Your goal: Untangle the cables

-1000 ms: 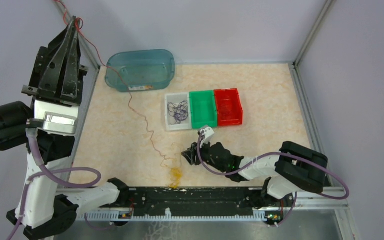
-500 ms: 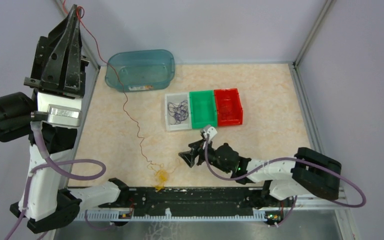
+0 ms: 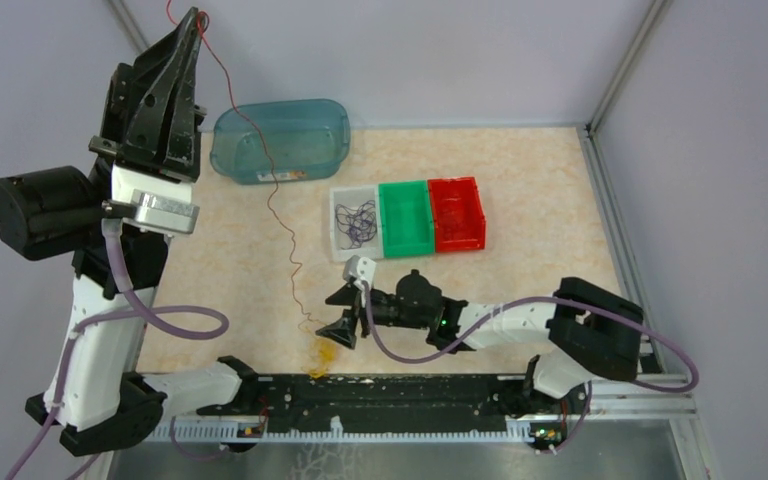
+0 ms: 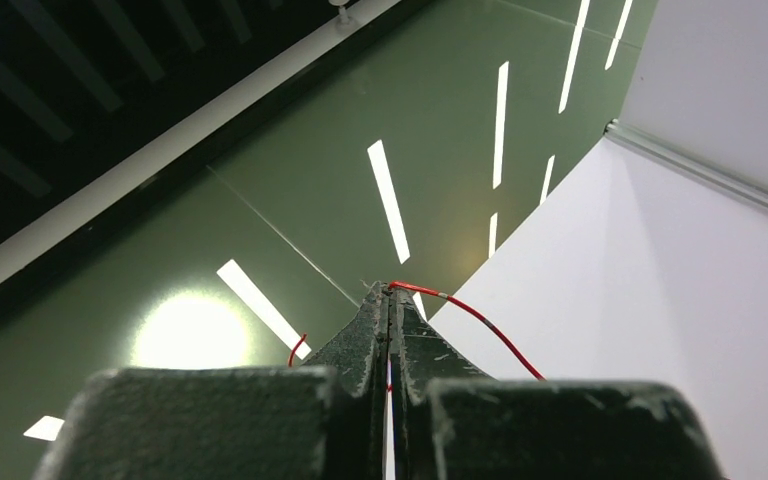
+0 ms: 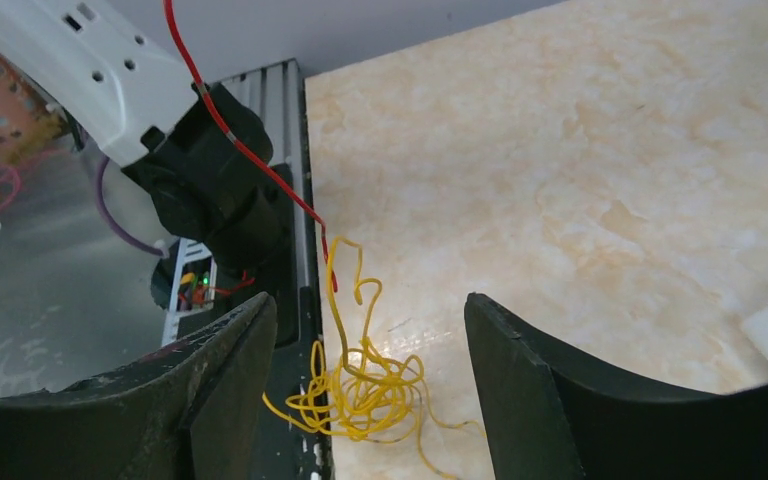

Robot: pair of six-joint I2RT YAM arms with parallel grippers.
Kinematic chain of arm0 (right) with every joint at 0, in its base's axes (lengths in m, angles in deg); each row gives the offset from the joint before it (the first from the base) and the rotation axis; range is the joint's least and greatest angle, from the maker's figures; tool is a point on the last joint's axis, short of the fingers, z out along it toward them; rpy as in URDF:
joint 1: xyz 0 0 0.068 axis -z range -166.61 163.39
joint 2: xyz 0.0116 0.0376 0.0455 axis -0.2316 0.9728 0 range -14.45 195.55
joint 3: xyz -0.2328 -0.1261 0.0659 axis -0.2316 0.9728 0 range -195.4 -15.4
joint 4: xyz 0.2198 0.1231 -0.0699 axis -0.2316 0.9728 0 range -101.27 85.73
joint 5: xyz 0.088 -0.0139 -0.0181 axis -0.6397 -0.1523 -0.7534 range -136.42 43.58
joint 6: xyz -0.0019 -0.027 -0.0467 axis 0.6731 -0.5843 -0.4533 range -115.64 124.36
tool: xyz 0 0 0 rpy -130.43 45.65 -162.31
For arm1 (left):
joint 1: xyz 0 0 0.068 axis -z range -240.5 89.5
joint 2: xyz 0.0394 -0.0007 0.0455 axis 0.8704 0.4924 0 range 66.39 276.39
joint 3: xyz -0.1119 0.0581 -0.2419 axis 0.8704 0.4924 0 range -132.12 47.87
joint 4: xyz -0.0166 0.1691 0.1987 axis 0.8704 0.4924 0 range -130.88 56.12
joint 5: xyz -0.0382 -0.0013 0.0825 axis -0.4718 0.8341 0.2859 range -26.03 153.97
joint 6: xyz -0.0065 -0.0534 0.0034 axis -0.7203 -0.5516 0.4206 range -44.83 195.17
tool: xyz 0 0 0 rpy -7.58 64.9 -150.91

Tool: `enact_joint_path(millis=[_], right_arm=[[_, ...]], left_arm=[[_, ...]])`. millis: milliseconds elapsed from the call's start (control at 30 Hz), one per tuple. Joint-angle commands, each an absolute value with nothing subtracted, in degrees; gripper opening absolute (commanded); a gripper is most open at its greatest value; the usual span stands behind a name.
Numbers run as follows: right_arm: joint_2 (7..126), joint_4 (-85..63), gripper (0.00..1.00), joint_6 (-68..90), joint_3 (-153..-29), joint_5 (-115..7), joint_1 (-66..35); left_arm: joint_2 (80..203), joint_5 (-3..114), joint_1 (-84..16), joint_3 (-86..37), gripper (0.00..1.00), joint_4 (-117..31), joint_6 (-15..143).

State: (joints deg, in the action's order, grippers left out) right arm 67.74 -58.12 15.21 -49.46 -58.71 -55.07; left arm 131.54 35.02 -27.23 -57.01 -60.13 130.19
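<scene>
My left gripper (image 3: pixel 196 18) is raised high at the back left and shut on the red cable (image 3: pixel 278 215), whose end shows at the fingertips in the left wrist view (image 4: pixel 470 312). The red cable hangs down to the yellow cable clump (image 3: pixel 324 355) lying at the table's near edge. My right gripper (image 3: pixel 341 313) is open, low over the table just right of the yellow clump, which lies between its fingers in the right wrist view (image 5: pixel 365 390). The red cable's lower end (image 5: pixel 260 165) meets the yellow strands there. A dark purple cable clump (image 3: pixel 356 222) lies in the white bin.
A row of white (image 3: pixel 338 246), green (image 3: pixel 405 216) and red (image 3: pixel 457 212) bins stands mid-table. A teal plastic tub (image 3: pixel 282 138) sits at the back left. A black rail (image 3: pixel 410 390) runs along the near edge.
My left gripper has moved right, pulling the red cable tauter. My right gripper has moved left toward the yellow clump, which has shifted slightly left.
</scene>
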Motion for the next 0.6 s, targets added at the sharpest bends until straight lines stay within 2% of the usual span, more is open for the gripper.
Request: enact_joint_path(millis=[0, 133, 233, 333, 567], right_arm=[[73.39, -57.09, 0.68, 11.74, -55.96, -67.42, -55.34], [77.17, -54.39, 0.52, 12.30, -58.00, -66.71, -55.38], [77.51, -52.42, 0.23, 12.62, -58.26, -59.68, -55.35], [76.61, -50.17, 0.00, 11.52, -57.59, -52.76, -54.73], [74.15, -48.42, 0.00, 15.42, -50.90, -42.66, -48.94]], left_arm=[[131.77, 33.66, -27.10, -58.73, 0.00, -59.82, 131.70], [131.72, 33.49, -27.08, -59.08, 0.00, -59.78, 131.99], [131.65, 33.10, -27.10, -58.83, 0.00, -59.93, 132.31], [131.85, 32.97, -27.08, -58.86, 0.00, -60.78, 132.42], [134.50, 36.52, -27.08, -63.25, 0.00, -64.46, 127.82]])
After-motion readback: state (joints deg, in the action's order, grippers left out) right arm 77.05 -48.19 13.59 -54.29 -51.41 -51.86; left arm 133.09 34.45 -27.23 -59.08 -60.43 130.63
